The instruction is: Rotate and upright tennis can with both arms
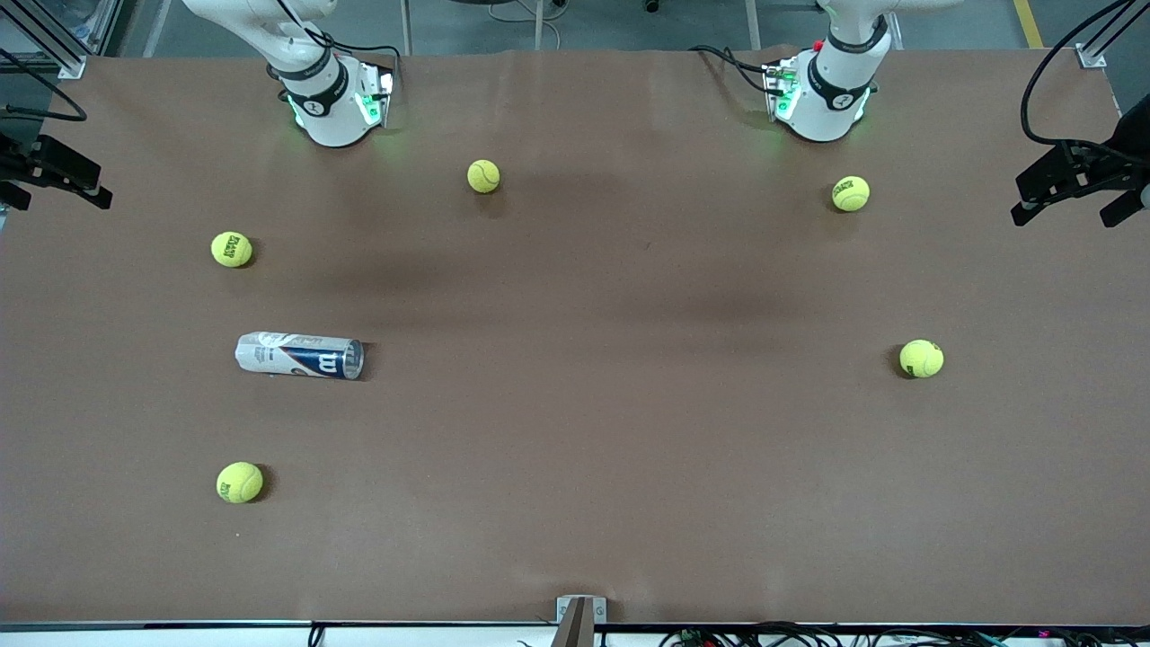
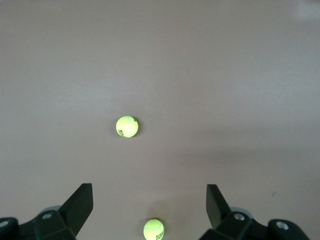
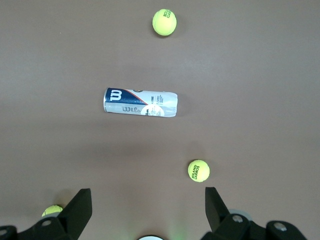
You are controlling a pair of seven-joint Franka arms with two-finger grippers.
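Observation:
The tennis can point(image 1: 299, 356) lies on its side on the brown table, toward the right arm's end; its white and navy label shows a "W". In the right wrist view the can point(image 3: 140, 103) lies far below and ahead of my right gripper point(image 3: 147, 195), which is open and holds nothing. My left gripper point(image 2: 150, 192) is also open and empty, high over the table near its own base, with only two tennis balls under it. The front view shows the arms' bases and the grippers.
Several yellow-green tennis balls are scattered: one point(image 1: 232, 249) farther from the camera than the can, one point(image 1: 239, 482) nearer, one point(image 1: 483, 176) by the right arm's base, and two point(image 1: 850, 193) point(image 1: 921, 358) toward the left arm's end. My black grippers hang at the table ends.

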